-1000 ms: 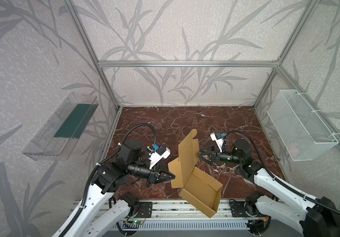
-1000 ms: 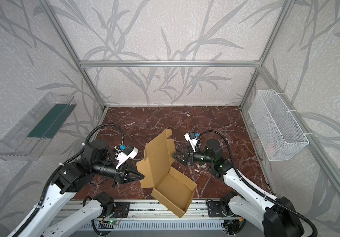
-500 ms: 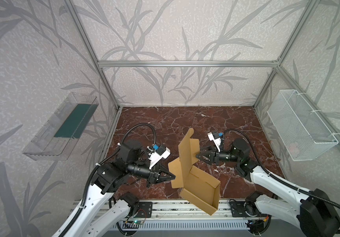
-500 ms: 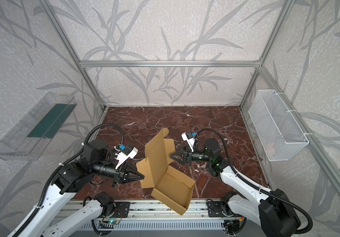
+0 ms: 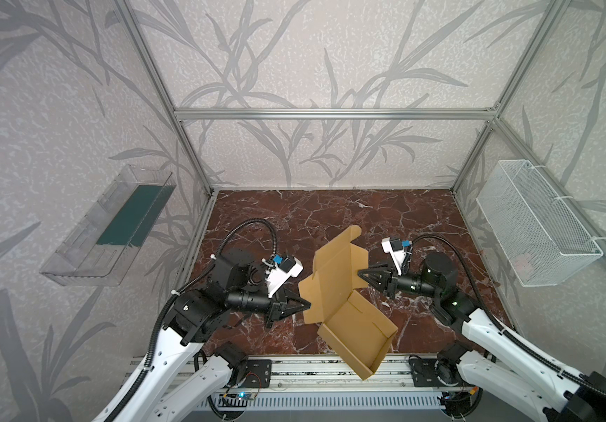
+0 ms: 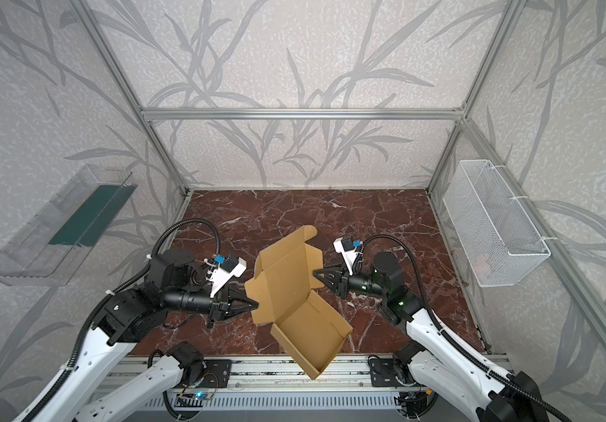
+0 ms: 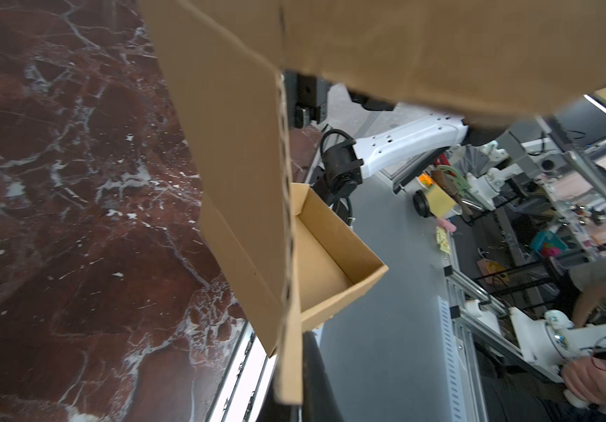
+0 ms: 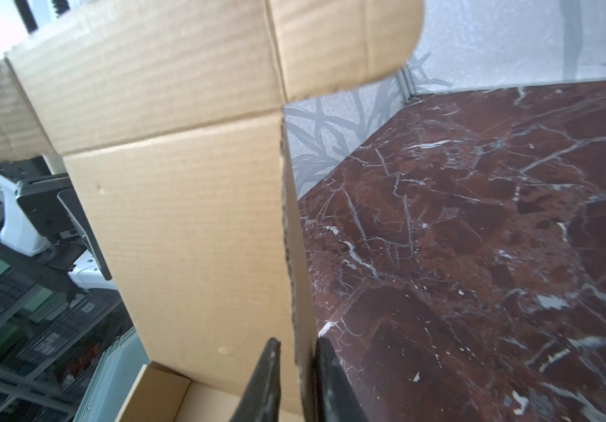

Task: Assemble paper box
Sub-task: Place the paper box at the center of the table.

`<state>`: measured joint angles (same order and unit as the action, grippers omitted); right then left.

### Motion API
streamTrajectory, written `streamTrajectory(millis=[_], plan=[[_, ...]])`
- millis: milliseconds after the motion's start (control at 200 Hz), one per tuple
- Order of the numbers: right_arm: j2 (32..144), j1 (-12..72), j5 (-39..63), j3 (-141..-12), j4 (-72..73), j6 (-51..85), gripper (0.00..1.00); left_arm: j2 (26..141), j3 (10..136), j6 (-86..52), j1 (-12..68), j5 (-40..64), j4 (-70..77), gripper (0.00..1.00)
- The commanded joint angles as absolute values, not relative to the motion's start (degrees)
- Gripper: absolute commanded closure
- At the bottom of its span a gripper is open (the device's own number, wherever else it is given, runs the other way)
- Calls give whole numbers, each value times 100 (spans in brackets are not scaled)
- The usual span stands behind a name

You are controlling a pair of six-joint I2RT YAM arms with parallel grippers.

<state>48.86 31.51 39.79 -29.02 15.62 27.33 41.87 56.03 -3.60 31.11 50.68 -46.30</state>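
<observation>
No legible txt, labels or nos. anywhere.

Both top views look down on the whole scene; wrist views sit close against the paper box (image 7: 235,182)

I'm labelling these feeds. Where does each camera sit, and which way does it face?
Both top views: high over the front rail, looking down at the table; both arms, left hand, right hand, paper box between.
Left wrist: on the left arm, looking past the paper box to the right arm and the room beyond.
Right wrist: on the right arm, looking along its fingertips, astride the paper box's edge, towards the left side; left hand shows.
Shared: every view shows the paper box.
</observation>
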Motion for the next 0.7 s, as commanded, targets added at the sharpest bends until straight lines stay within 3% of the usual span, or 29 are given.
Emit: streamTrajectory(millis=[0, 235, 395, 695], plan=[[4718, 3186, 3253, -2774, 1151, 2628, 83, 4183, 5446, -373, 3099, 3967, -3973, 100], [4370, 3506, 1552, -2517, 878, 2741, 88, 4369, 4643, -1412, 3117, 2423, -2141, 100], [4405, 3732, 735, -2364, 902, 2917, 90, 4790, 4019, -1868, 3249, 1934, -774, 100], [4826, 4058, -501, -2342, 982, 3038, 91, 5433, 3250, -1715, 4086, 527, 975, 100]])
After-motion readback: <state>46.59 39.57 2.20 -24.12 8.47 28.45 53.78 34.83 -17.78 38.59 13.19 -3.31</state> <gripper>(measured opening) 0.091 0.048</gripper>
